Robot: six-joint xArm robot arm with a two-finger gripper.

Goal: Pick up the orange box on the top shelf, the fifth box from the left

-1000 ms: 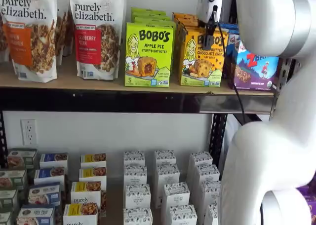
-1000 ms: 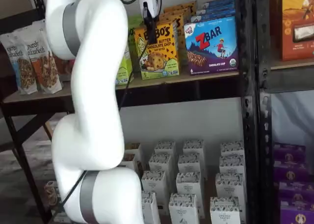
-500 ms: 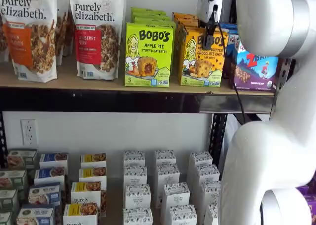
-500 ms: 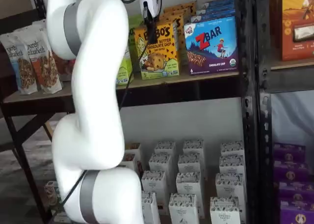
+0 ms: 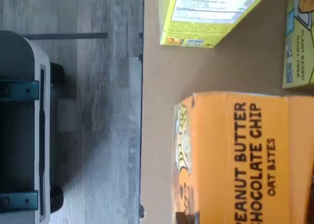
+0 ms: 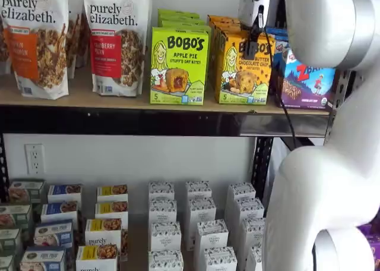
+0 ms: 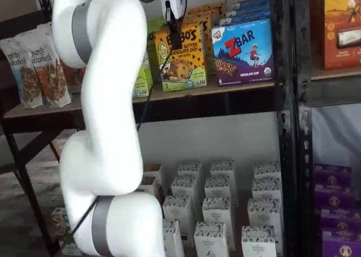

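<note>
Steel shelving against a pale wall, stocked on two levels, with the white arm standing between cameras and goods. Claw [image 6: 252,45]: its black fingers hang in front of the upper face of the orange box [image 6: 240,75] in both shelf views; they show side-on with no gap to read, so whether they stand apart or closed, or have hold of the box, cannot be told. A cable [image 6: 279,93] trails down beside them. Orange box: upright on the top shelf [image 6: 148,121], near its front edge, between the green box [image 6: 178,66] and the ZBar box [image 6: 307,75], with more orange boxes ranked behind it. In the wrist view the same carton [image 5: 245,160] fills the frame close up, its "Peanut Butter Chocolate Chip" panel plainly legible, the tan board bare beside it and the grey floor [image 5: 73,111] beyond the shelf edge. Two granola bags [image 6: 116,39] stand further along the board; white cartons [image 6: 196,223] fill the lower level. Step in hand, as judged: closing the grasp on the carton. Next move likely calls for the carton held fast and lifted clear.
</note>
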